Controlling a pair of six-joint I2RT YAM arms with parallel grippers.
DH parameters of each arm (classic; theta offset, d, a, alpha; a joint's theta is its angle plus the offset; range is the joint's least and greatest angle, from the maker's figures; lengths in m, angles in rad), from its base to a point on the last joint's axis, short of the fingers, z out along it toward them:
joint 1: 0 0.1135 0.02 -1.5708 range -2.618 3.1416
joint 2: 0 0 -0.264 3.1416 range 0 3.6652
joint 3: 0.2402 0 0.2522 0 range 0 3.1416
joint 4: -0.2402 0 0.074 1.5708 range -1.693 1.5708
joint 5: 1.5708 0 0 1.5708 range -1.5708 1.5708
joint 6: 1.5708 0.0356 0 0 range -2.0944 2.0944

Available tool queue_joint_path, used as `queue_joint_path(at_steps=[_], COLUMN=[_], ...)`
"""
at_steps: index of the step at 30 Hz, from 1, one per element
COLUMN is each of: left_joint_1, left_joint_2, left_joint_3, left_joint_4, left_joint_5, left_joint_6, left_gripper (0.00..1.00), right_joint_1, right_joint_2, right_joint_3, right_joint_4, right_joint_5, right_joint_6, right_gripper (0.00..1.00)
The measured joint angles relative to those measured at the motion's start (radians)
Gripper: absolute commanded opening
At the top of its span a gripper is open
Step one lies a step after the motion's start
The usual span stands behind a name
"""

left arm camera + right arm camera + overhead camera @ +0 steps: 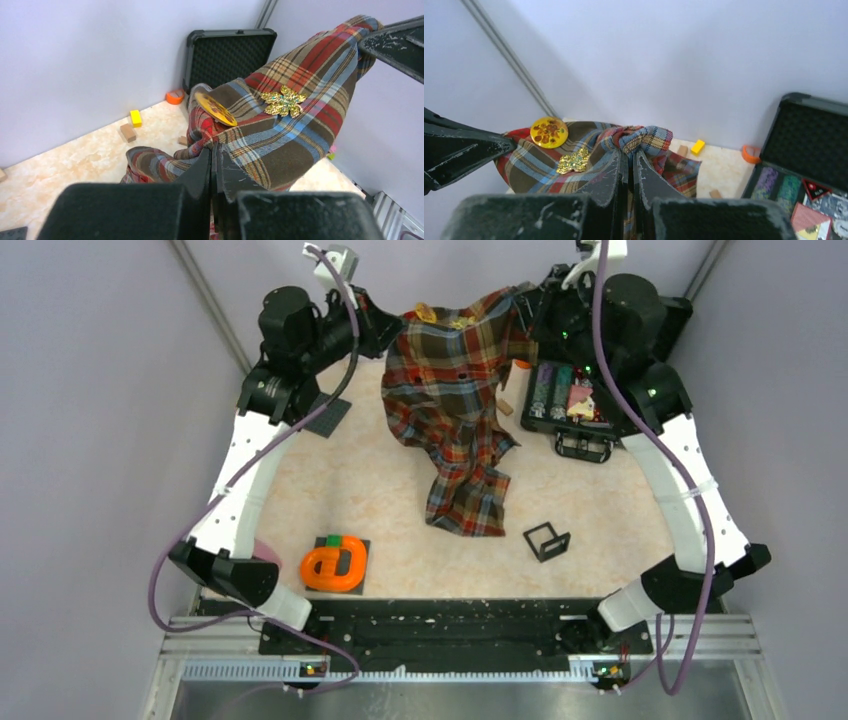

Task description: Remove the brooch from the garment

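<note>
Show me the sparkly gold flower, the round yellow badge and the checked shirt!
gold flower brooch [284,101], left wrist view, on its middle.
round yellow brooch [549,132], right wrist view, on its flowery face.
plaid shirt [450,380], top view, on its hanging front.

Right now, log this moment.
left end effector: shut on shirt | right end effector: shut on shirt | round yellow brooch: on shirt | gold flower brooch: on shirt

This was a robotics lab test cell, not a lived-in room. Plain lavender walls [100,390] boxed in a marble-patterned tabletop [360,490], and a metal post [210,300] ran up the corner. Two white-and-black arms, left [245,470] and right [690,490], were bolted to a black base plate [450,625], trailing purple cables [152,590]. Props lay about: a foam-lined black case [227,55] and a yellow block [135,118].
</note>
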Motion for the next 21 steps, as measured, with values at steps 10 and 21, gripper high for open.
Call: queue_joint_path(at_steps=[10,21], left_joint_1=[-0.04,-0.058], left_joint_2=[-0.142,-0.163], left_joint_3=[0.118,0.196], left_joint_4=[-0.137,-0.122], left_joint_5=[-0.082,-0.132], left_joint_6=[0.045,0.072], left_gripper=[0.0,0.0], right_joint_1=[0.0,0.0], right_joint_2=[0.02,-0.018], right_joint_3=[0.209,0.154], right_joint_4=[-0.094,-0.033], right_joint_5=[-0.214,-0.26], right_joint_6=[-0.021,0.009], right_gripper=[0.0,0.0])
